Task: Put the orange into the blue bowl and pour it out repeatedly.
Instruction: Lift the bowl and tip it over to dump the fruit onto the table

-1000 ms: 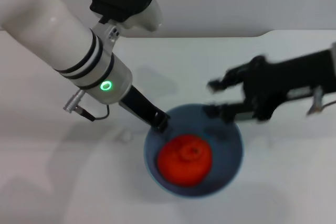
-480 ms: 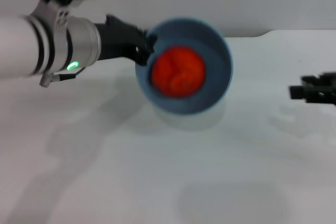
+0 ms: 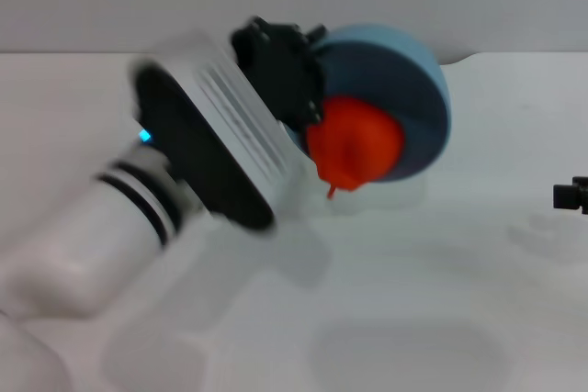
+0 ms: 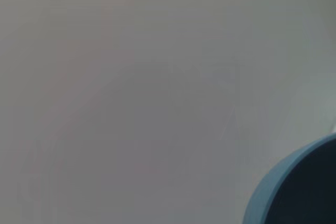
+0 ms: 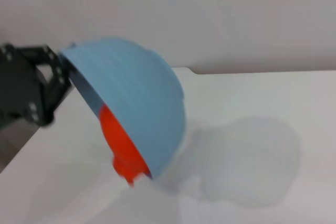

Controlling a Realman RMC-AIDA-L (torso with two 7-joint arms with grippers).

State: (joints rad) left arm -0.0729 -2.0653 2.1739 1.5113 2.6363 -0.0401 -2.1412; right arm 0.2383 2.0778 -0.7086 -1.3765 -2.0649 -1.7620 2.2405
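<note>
The left claw (image 3: 292,75) holds the blue bowl (image 3: 409,98) by its rim, up in the air above the white table (image 3: 413,319). Its black fingers (image 3: 276,52) are pinched tight on the edge of the bowl. The bowl is tipped far over on its side, so its open mouth faces down and toward the robot. The orange (image 3: 354,144) sits right at the low lip of the bowl, half inside and half sticking out. Its little stem points down toward the table. From the right wrist camera, the bowl (image 5: 136,103) looks like a dome, with the orange (image 5: 122,148) peeking out under its low edge, and the left claw (image 5: 31,85) is at the bowl's high edge. The bowl's shadow lies on the table (image 5: 252,129) beside it. The left wrist camera shows only a piece of the bowl's rim (image 4: 273,192) in one corner. The right claw (image 3: 571,195) is far off to the side of the bowl, just a dark tip at the edge of the head view, and I cannot tell how it is set.
</note>
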